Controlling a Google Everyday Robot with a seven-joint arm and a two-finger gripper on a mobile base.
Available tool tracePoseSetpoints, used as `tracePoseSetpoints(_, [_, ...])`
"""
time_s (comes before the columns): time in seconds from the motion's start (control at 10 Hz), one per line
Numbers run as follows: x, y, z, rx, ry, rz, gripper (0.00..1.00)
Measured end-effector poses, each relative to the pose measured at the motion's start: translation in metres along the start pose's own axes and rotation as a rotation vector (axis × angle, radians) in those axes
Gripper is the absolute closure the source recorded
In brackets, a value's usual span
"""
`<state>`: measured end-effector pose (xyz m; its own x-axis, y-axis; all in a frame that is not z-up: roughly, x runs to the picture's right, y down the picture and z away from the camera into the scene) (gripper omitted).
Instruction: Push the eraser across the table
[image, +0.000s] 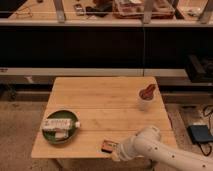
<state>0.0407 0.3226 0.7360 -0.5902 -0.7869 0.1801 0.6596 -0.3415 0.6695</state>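
The eraser (108, 146) is a small dark reddish-brown block lying flat near the front edge of the wooden table (100, 100), a little right of centre. My gripper (118, 150) is at the end of the white arm (160, 150) that reaches in from the lower right. It sits right next to the eraser's right side, at the table's front edge. The arm covers most of the gripper.
A green plate (59, 134) holding a white wrapped packet (59, 125) sits at the front left. A white cup with a reddish item in it (146, 97) stands at the right. Dark shelving runs behind the table. A blue box (200, 134) lies on the floor at right.
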Motion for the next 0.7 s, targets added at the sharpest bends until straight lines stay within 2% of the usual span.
tracePoseSetpoints(0.4, [0.0114,0.0049,0.0061,0.003,-0.025,0.001,1.0])
tracePoseSetpoints(0.7, [0.0071,-0.0012,-0.0036,0.009,0.001,0.012,1.0])
